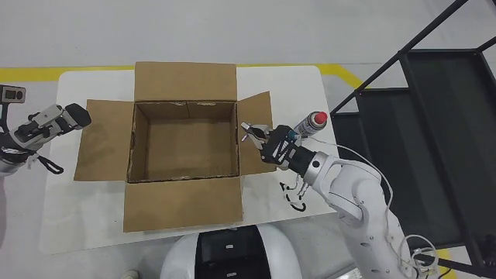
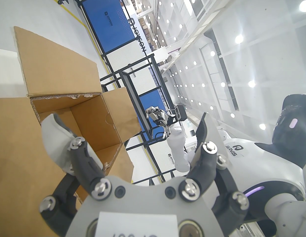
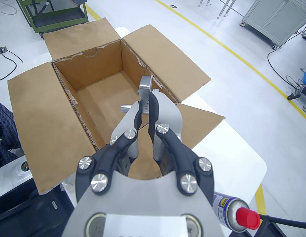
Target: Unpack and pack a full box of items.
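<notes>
Brown corrugated cardboard box at the middle of the white rounded table, all four flaps splayed outward, floor bare. At the box's 3 o'clock, right gripper pressed together on a small silver metal block with a short round peg on its side. Grips it by a narrow strip near the fingertips, roughly above the 3 o'clock wall and its flap; cannot tell if inside the rim line or over the flap. Farther out at 3 o'clock, close beside the right forearm, blue-and-yellow spray can with a red cap, on the table. At 9 o'clock, just off the flap's edge, left gripper spread wide and empty. Looks like the packing half, with the first item about to go in. Main risk: release too early, ending in a landing on the wall edge or flap and a skid onto the table rather than a drop inside. Second: thin hold on smooth metal, inviting a twist or slip on any quick move. Third: an outward swing of the forearm, clipping the spray can and toppling or rolling it toward the table's edge.
</notes>
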{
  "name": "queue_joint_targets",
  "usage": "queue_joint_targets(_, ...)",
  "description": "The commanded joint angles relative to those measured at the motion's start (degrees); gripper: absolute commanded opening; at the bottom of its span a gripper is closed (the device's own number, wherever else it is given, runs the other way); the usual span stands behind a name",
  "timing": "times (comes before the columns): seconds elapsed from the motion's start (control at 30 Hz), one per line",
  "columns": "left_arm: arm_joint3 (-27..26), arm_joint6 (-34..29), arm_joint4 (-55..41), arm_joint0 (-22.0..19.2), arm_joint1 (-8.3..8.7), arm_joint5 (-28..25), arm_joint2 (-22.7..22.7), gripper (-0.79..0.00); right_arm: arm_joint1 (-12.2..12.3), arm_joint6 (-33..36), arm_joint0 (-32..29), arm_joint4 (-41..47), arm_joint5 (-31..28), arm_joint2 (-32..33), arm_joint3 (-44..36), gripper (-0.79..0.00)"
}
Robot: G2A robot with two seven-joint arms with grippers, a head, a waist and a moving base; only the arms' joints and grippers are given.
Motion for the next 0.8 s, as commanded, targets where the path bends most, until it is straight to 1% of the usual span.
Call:
queue_joint_targets(0.0,0.0,0.0,0.0,0.0,0.0,0.0,0.0,0.0,0.1,-0.6,0.0,0.1,0.2,0.6,-0.1,-0.785)
queue_joint_targets(0.07,0.0,0.0,0.0,0.0,0.0,0.0,0.0,0.0,0.5,-1.1,-0.6,0.7,-0.6,2.9,-0.6,-0.785)
queue_joint_targets(0.13,0.0,0.0,0.0,0.0,0.0,0.0,0.0,0.0,1.0,-1.1,-1.9,0.6,-1.8,6.7,-1.5,-0.785)
queue_joint_targets(0.3,0.0,0.0,0.0,0.0,0.0,0.0,0.0,0.0,2.1,-2.3,-7.6,4.3,-6.4,17.5,-2.9,-0.785)
queue_joint_targets(0.43,0.0,0.0,0.0,0.0,0.0,0.0,0.0,0.0,2.9,-1.9,-12.3,4.8,-11.1,23.7,-1.9,-0.785)
queue_joint_targets(0.53,0.0,0.0,0.0,0.0,0.0,0.0,0.0,0.0,3.5,-0.3,-14.2,2.3,-13.9,24.8,0.9,-0.785)
queue_joint_targets(0.6,0.0,0.0,0.0,0.0,0.0,0.0,0.0,0.0,3.6,0.0,-14.4,0.4,-14.3,24.4,2.8,-0.785)
queue_joint_targets(0.67,0.0,0.0,0.0,0.0,0.0,0.0,0.0,0.0,3.9,0.2,-13.8,-4.2,-13.9,23.0,5.3,-0.785)
queue_joint_targets(0.77,0.0,0.0,0.0,0.0,0.0,0.0,0.0,0.0,4.1,-1.4,-12.8,-11.4,-11.1,20.1,9.7,-0.785)
